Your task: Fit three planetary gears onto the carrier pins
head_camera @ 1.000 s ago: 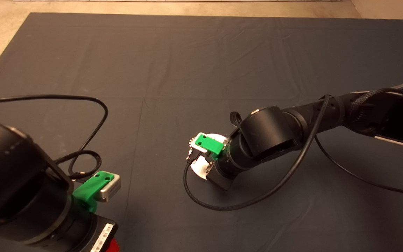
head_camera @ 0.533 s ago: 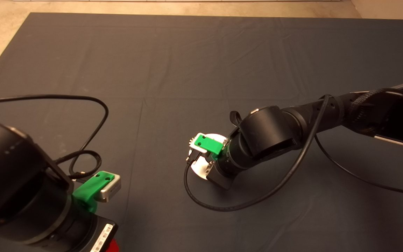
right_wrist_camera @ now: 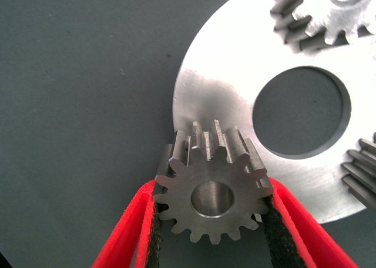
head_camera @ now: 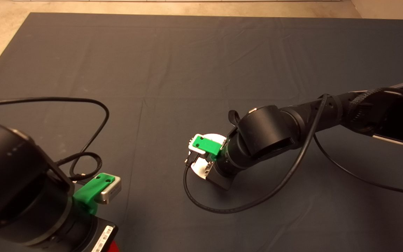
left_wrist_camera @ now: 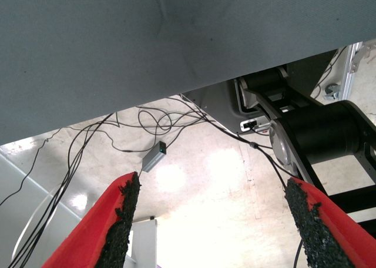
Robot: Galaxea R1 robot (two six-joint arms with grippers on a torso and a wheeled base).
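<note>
Two small shifts logged against a second ago. At left: left hand (head_camera: 98, 189) parked at the lower left of the desk mat (head_camera: 187, 63), dropped a touch lower. Fingers (left_wrist_camera: 120, 221) spread wide, released, holding nothing; only floor and cables beyond.

At centre-right: right hand (head_camera: 205, 146) over the white disc (right_wrist_camera: 223, 103), nudged slightly away from its own arm's side. Judged a fine correction of alignment, not a placement. Clenched on the held gear (right_wrist_camera: 212, 193), pads pressed against the teeth on both sides, bore facing the camera and unoccupied. Positioned at the disc's rim, overlapping it; contact with the disc not determinable.

Further right: second gear (right_wrist_camera: 314, 12) and third gear (right_wrist_camera: 359, 173) lying on the disc, both partly cut off. Remaining one of the carrier pins not visible, presumably behind the held gear. Judged: last of three, not yet seated.
</note>
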